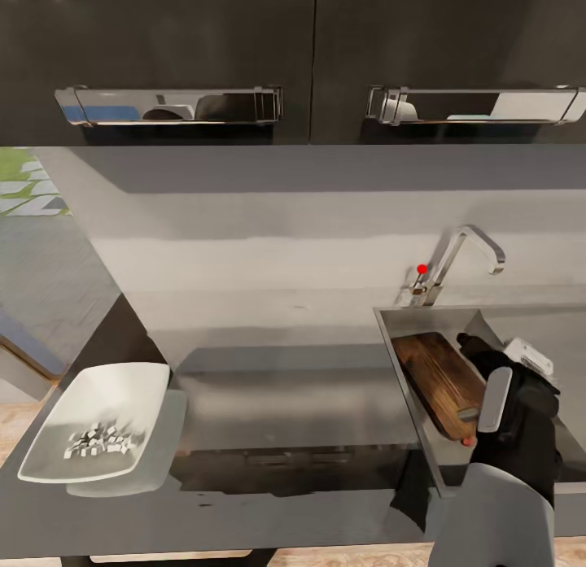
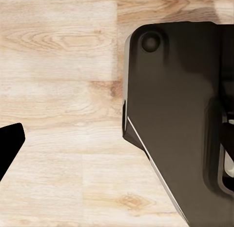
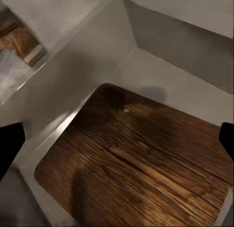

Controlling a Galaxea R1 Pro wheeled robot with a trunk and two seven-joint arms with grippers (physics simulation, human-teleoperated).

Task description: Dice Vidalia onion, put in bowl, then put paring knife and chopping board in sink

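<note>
Board: my head cam has the dark brown wooden chopping board [image 1: 438,380] lying inside the grey steel sink [image 1: 407,364], leaning against its left wall.
Right tool: the right tool [image 3: 117,139] hangs over the board, jaws spread wide, gripping nothing.
Knife: a red-orange handle end [image 1: 468,442] peeks out by my right arm (blade is hidden).
Onion: whitish diced bits [image 1: 102,441] sit in the shallow white squarish bowl [image 1: 98,420] on the glossy grey worktop [image 1: 285,404].
Left tool: the left tool [image 2: 9,144] faces pale wood floor [image 2: 58,90]; can't tell its state.
</note>
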